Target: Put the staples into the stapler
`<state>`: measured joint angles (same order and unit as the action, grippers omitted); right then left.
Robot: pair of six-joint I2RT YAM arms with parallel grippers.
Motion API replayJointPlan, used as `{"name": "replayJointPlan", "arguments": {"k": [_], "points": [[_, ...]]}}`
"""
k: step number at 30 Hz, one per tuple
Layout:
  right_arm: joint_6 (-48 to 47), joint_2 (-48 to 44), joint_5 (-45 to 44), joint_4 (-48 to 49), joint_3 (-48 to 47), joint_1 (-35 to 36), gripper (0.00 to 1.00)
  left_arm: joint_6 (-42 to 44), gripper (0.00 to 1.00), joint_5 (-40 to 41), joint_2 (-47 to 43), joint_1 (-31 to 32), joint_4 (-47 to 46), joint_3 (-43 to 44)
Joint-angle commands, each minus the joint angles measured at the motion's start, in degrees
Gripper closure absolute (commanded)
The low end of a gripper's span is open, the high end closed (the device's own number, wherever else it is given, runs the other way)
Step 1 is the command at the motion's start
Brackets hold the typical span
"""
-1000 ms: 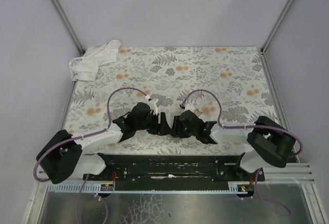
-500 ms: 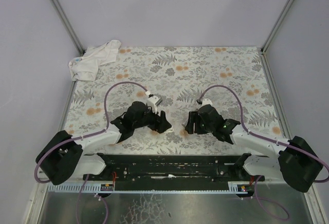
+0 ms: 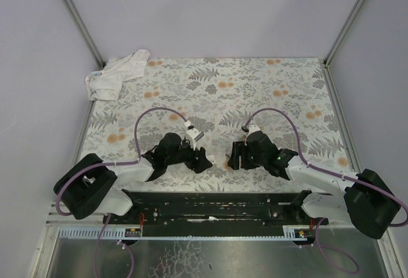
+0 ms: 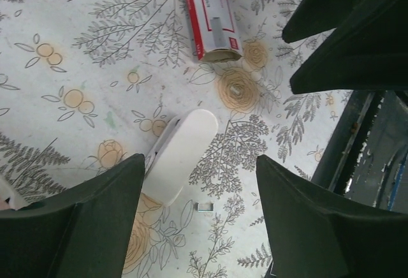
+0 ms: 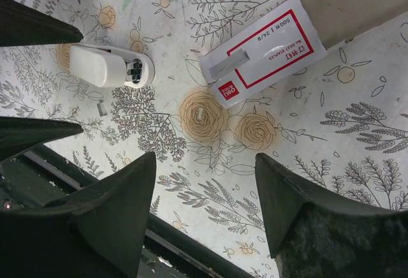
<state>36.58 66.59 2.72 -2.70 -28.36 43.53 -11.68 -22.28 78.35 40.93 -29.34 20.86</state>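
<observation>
Your left gripper (image 3: 203,159) and right gripper (image 3: 233,160) sit low over the floral surface (image 3: 268,93), near the lower middle of the overhead view, facing each other with a small gap between them. Both sets of jaws are released and hold nothing. In your left wrist view the staples (image 4: 210,16) lie in their red-and-white box at the top centre of the frame. The white stapler (image 4: 182,157) lies flat just below it, apart from the box. A tiny metal scrap (image 4: 205,207) rests near the stapler's lower end. In your right wrist view the box's pale tray (image 5: 344,4) sticks out at the upper right. A crumpled white cloth (image 3: 118,74) lies in the upper left corner of the overhead view.
</observation>
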Motion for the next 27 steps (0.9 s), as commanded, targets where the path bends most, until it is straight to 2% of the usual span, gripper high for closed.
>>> {"name": "replayJointPlan", "arguments": {"k": [1,8,23,27], "points": [[-0.4,-0.5,0.9,1.7,0.0,-0.2,0.3,0.5,0.31,-2.8,0.1,1.2,-3.8,-0.8],[-0.2,-1.5,0.7,1.3,-0.3,-0.2,0.3,0.4,0.33,2.7,-1.3,4.3,-1.6,-2.0],[0.6,-3.5,-0.2,1.5,0.3,-0.2,0.28,3.6,0.36,25.9,1.5,12.7,5.6,0.7],[0.8,-4.5,-0.6,1.5,0.8,-0.2,0.27,2.8,0.36,26.9,2.9,13.5,6.0,1.2]]}}
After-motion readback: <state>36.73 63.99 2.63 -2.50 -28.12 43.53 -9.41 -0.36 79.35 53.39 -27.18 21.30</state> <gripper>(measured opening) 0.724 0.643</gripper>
